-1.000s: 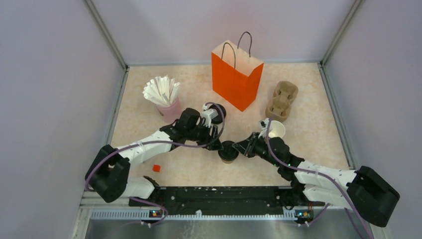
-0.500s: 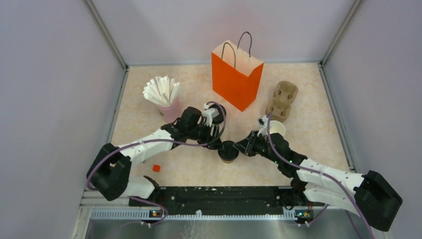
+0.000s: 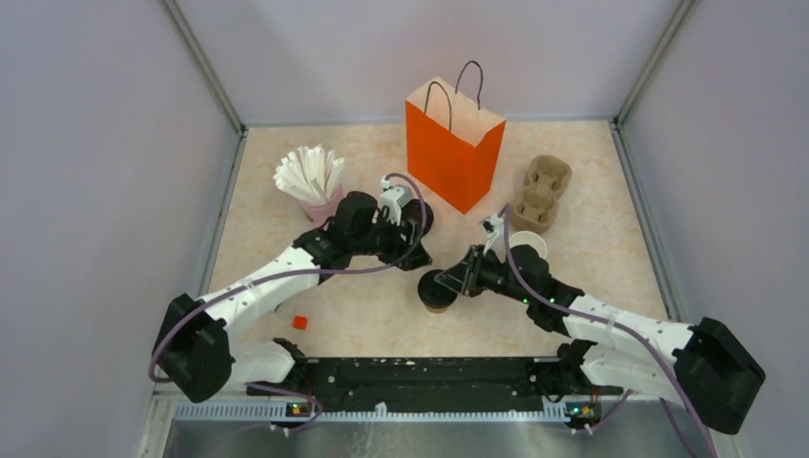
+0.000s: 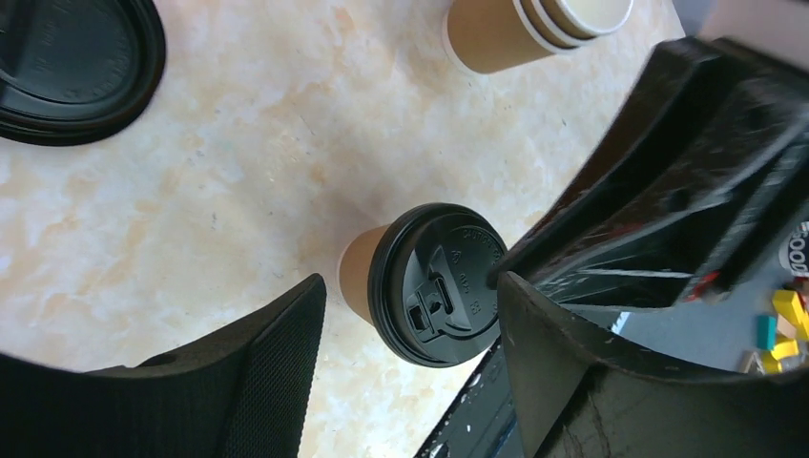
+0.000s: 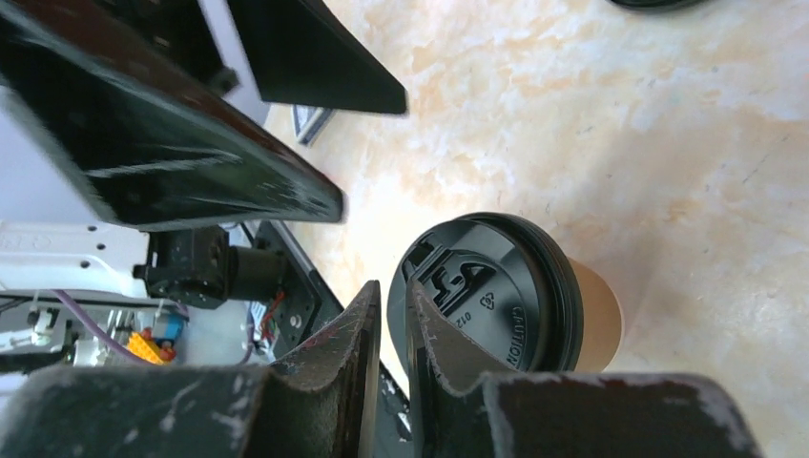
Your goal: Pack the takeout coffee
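Black-lidded takeout coffee (image 3: pixel 437 291) stands near the wide, empty left jaws; near-shut right jaws hover by its lid (image 5: pixel 496 296).

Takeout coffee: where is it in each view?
Top external: takeout coffee just below frame centre.
Left wrist: takeout coffee at frame centre, lid toward camera.
Right wrist: takeout coffee lower middle, lid toward camera.
Shared landmark: right gripper, tip beside the lid in all three.

Small brown kraft coffee cup (image 3: pixel 438 298), round black lid (image 4: pixel 439 284) seated on its rim, standing upright on the pale marbled tabletop (image 3: pixel 382 324), near its middle
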